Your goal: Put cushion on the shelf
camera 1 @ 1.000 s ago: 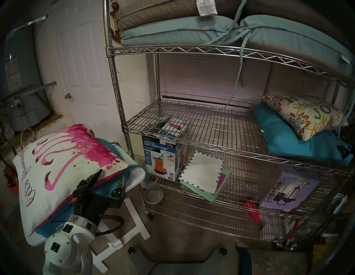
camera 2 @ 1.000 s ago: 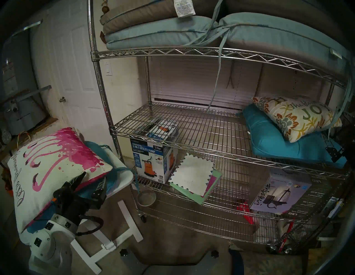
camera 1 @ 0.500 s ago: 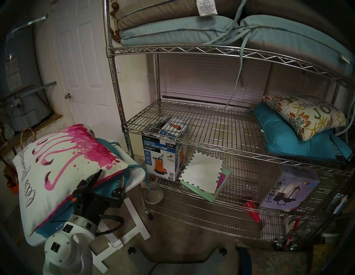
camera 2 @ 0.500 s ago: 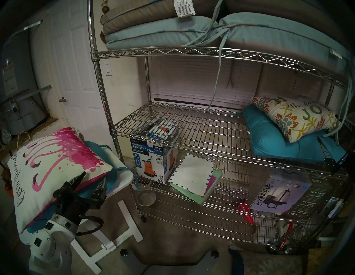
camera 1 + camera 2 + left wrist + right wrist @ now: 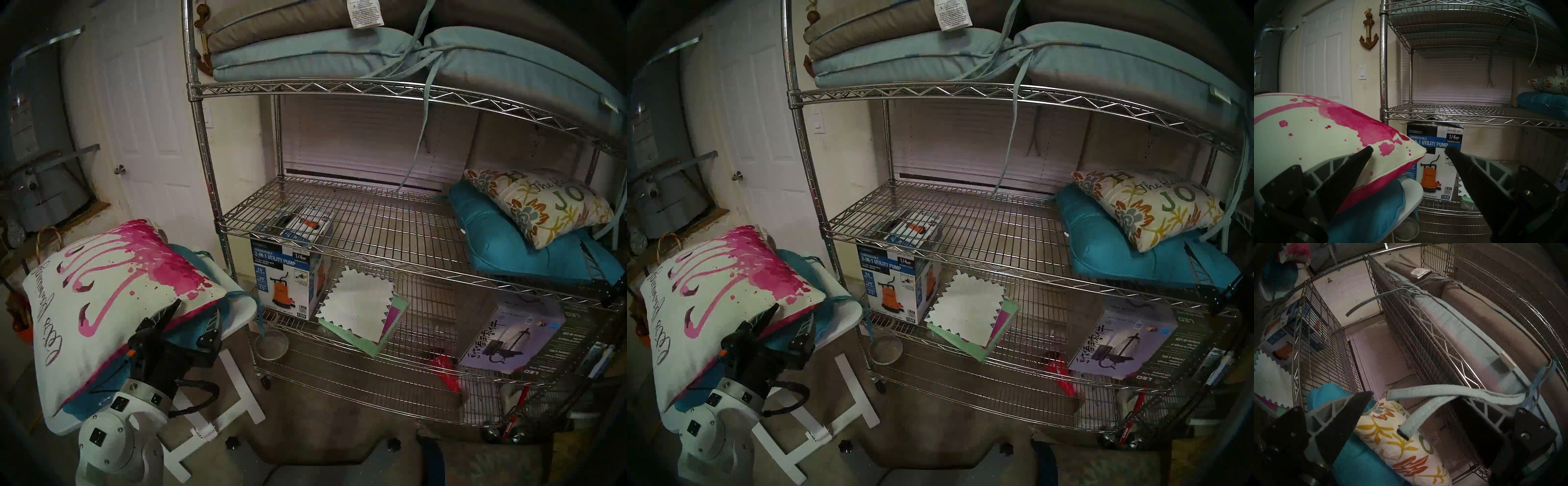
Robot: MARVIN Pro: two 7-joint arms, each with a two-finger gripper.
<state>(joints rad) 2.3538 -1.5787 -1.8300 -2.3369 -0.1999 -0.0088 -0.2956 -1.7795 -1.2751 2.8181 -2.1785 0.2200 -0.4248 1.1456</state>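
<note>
A white cushion with a pink flamingo print [image 5: 112, 288] lies on a teal cushion [image 5: 1369, 208] on the small white folding table [image 5: 239, 310] at the left. My left gripper [image 5: 196, 314] stands open at its near right corner. In the left wrist view one finger [image 5: 1356, 162] lies over the cushion's top [image 5: 1305, 132] and the other is clear of it. The chrome wire shelf [image 5: 373, 217] has a middle tier bare except at its right end. My right gripper [image 5: 1413, 396] is open at the shelf's right end, with light-blue tie straps [image 5: 1449, 390] draped over one finger.
On the middle tier's right end a floral cushion [image 5: 539, 207] rests on a teal one [image 5: 509, 251]. Grey and blue seat cushions [image 5: 305, 51] fill the top tier, with a strap [image 5: 417, 146] hanging down. Lower down stand a pump box [image 5: 288, 275], papers [image 5: 359, 305] and a lantern box [image 5: 512, 336].
My right gripper has drawn down and back from the teal cushion at the shelf's right edge, and the straps there have shifted. The left arm has not moved.
</note>
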